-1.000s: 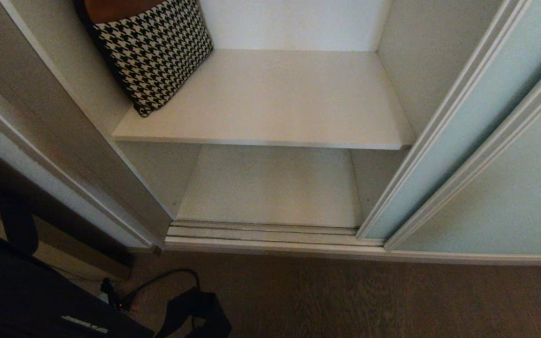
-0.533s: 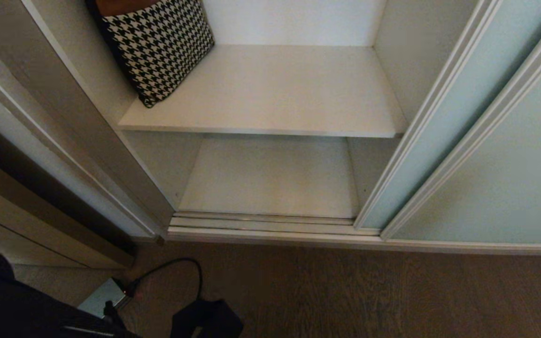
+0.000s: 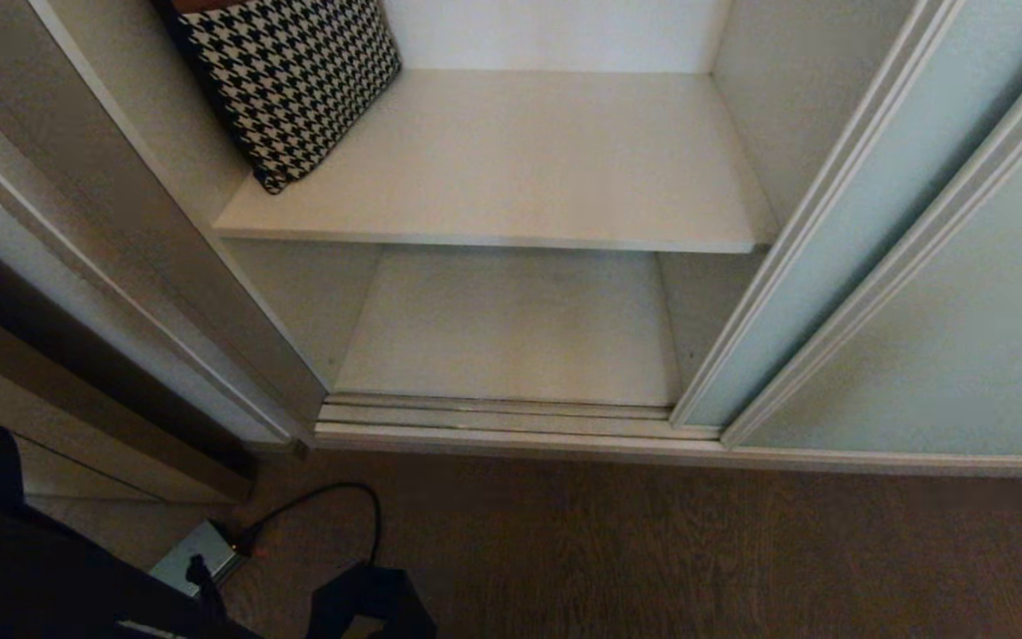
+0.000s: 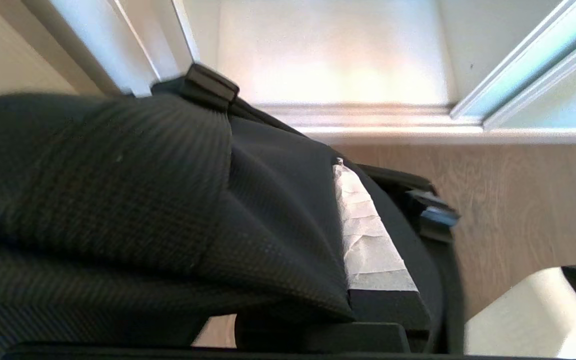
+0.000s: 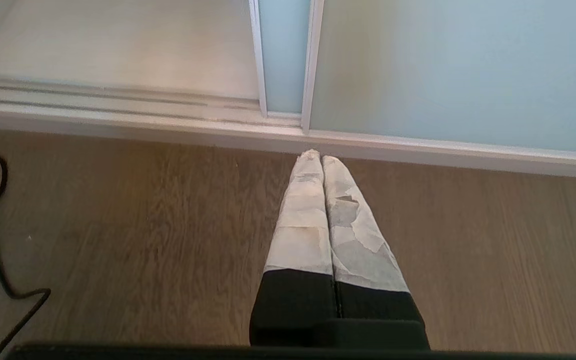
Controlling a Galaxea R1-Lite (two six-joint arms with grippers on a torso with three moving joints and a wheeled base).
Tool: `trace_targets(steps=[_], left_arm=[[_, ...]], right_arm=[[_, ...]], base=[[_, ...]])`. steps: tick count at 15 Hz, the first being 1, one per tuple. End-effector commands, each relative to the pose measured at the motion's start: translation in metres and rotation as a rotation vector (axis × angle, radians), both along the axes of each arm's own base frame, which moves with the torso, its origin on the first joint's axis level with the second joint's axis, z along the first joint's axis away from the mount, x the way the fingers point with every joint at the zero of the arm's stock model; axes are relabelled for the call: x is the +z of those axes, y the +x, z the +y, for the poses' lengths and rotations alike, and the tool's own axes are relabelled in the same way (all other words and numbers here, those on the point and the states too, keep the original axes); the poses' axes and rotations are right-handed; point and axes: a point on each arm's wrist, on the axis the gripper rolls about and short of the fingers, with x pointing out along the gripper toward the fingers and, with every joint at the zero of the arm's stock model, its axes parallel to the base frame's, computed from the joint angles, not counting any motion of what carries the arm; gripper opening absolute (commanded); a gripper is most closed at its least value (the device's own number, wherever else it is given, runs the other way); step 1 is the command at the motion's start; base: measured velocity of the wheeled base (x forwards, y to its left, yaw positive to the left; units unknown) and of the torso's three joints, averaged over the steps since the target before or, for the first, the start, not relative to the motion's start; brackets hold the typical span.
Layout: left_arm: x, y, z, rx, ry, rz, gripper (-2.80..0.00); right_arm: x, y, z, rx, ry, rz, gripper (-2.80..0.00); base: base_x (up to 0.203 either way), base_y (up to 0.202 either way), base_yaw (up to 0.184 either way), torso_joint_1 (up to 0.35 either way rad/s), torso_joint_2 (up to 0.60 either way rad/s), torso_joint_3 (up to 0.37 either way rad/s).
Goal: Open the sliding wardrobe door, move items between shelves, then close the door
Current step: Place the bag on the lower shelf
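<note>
The sliding wardrobe door [image 3: 963, 337] of pale blue-green glass stands pushed to the right, leaving the wardrobe open. Two white shelves show inside: an upper one [image 3: 520, 169] and a lower one [image 3: 511, 328] just behind the floor track. A black fabric bag [image 3: 32, 577] hangs at the bottom left over the floor, one strap [image 3: 369, 603] dangling. In the left wrist view the bag [image 4: 118, 200] drapes over my left gripper [image 4: 325, 167], which is shut on it; one taped finger [image 4: 368, 240] shows, the other is hidden under fabric. My right gripper [image 5: 320, 156] is shut and empty above the floor, before the door's bottom rail.
A black-and-white houndstooth cushion [image 3: 289, 80] leans at the upper shelf's left end. A black cable [image 3: 334, 497] and a small grey box [image 3: 192, 555] lie on the wood floor by the bag. The floor track [image 3: 511, 417] runs along the wardrobe's front.
The whole head picture has shifted, so the camera moved: the wardrobe sits a little higher in frame. The bag shows lower in the bottom-left corner. Both grippers stay shut.
</note>
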Motion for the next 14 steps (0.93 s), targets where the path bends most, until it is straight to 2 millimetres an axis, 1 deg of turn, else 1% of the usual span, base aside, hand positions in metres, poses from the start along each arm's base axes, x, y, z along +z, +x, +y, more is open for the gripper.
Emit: trace_targets(steps=[1,7,14], left_arm=[[-0.004,0.0017,0.0,-0.002,-0.001,0.02,-2.8],[-0.0053,0.0037,-0.0002,-0.006,-0.009,0.032,-2.8],[-0.0129,0.0106,-0.0002,-0.01,-0.034,0.078,-2.8]], right_arm=[[-0.0004,0.0001,0.0,0.0,0.0,0.001,-2.8],[0.0,0.0,0.0,0.0,0.0,0.0,-2.8],[0.0,0.0,0.0,0.0,0.0,0.0,-2.8]], base=[[0.0,0.0,0.0,0.002,0.0,-0.178],[0.0,0.0,0.0,0.003,0.0,-0.189],[0.0,0.0,0.0,0.002,0.0,-0.199]])
